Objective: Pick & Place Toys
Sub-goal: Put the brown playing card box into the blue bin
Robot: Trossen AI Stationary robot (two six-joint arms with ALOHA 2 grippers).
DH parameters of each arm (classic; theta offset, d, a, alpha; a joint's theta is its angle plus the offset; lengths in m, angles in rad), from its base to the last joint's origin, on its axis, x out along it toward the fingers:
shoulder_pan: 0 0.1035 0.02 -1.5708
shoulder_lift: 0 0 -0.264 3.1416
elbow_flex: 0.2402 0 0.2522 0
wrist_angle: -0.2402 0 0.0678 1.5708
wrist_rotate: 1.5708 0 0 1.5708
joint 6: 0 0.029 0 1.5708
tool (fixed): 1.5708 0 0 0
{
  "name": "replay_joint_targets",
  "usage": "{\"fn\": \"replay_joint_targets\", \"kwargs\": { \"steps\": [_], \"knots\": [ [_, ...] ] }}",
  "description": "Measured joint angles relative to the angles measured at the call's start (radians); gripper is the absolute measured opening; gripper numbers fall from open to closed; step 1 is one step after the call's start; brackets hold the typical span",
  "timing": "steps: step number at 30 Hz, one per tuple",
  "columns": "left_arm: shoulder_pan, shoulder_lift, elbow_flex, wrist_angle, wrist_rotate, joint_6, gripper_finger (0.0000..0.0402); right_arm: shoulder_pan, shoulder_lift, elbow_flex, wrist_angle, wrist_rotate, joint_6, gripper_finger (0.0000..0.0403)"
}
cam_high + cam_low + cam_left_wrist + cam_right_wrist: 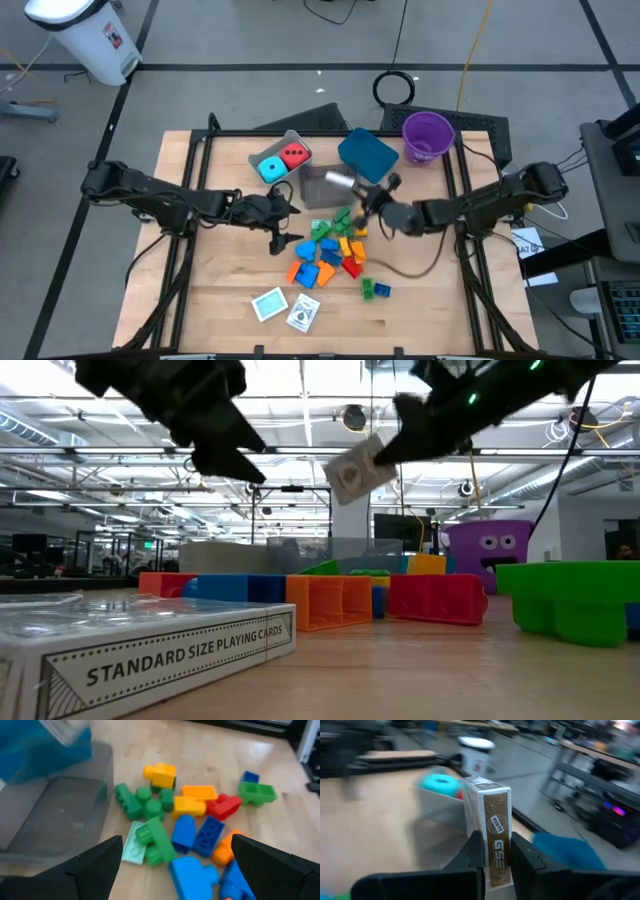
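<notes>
- Your right gripper (494, 857) is clamped on a small card box (491, 827): a glossy rectangular pack with a gold-and-white face, pinched upright between the two dark fingers.
- In the high view that card box (342, 181) hangs above the dark translucent bin (322, 190), clear of the table.
- Your left gripper (281, 231) has its jaws spread wide and holds nothing; it hovers just beside the brick pile (335, 250).
- The bricks are studded, hard plastic blocks in green, blue, yellow, orange and red, heaped loosely on the pale wooden table (210, 290).
- Two flat card packs (285, 308) lie near the table's front edge, apart from the pile.
- The grey bin (256, 154) holds a cyan cube (272, 169) and a red cube (294, 156), side by side.
- A teal bin (368, 156) and a purple cup (428, 136) stand at the far side.
</notes>
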Motion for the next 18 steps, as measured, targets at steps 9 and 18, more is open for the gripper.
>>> {"fn": "replay_joint_targets", "kwargs": {
  "steps": [9, 18],
  "knots": [
    [0.042, 0.000, -0.067, 0.024, -0.032, -0.012, 0.0377, -0.286, -0.008, -0.124, -0.001, -0.051, 0.059, 0.0027],
    [0.066, 0.000, -0.067, 0.089, -0.109, 0.042, 0.0382, -0.444, -0.008, -0.277, 0.292, -0.313, 0.066, 0.0040]
  ]
}}
